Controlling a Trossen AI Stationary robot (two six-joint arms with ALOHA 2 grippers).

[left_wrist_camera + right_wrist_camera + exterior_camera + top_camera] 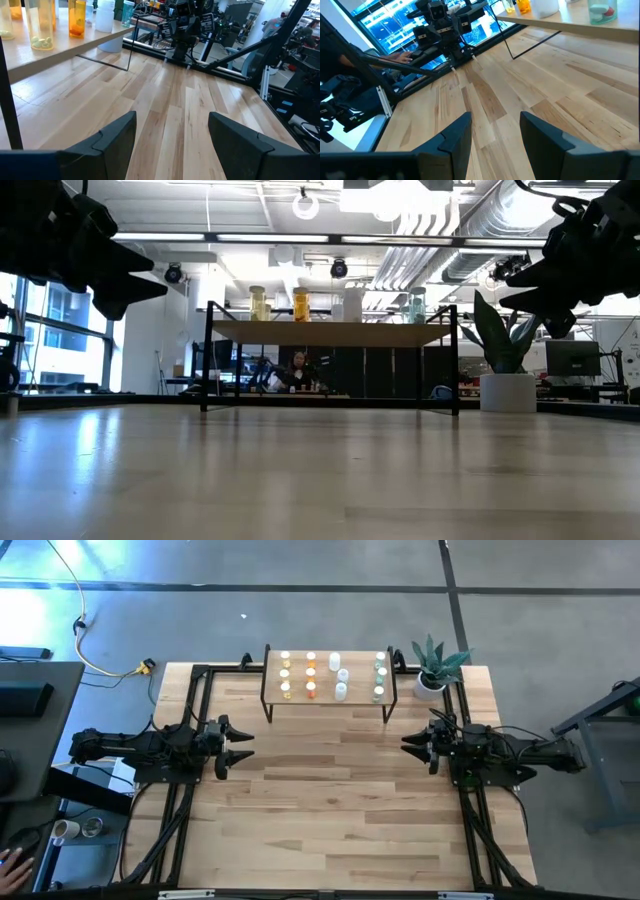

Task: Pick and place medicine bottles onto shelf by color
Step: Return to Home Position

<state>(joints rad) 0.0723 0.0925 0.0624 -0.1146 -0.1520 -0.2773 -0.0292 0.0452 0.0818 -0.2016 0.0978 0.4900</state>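
The shelf [330,698] stands at the table's far edge on thin black legs. The medicine bottles stand upright on its board in columns: yellow [286,675], orange [310,675], white [338,677] and clear greenish [380,678]. My left gripper [243,743] hovers open at the table's left side, pointing toward the middle. My right gripper [408,746] hovers open at the right side, facing it. Neither has anything between its fingers. The left wrist view shows the yellow bottle [41,25] and orange bottle [77,20] on the shelf board [60,47].
A potted plant [432,668] in a white pot stands at the far right corner, beside the shelf. Black frame rails [178,830] run along the table's left and right sides. Bare wood [325,800] lies between the arms. A person's hand [10,865] shows off the table, lower left.
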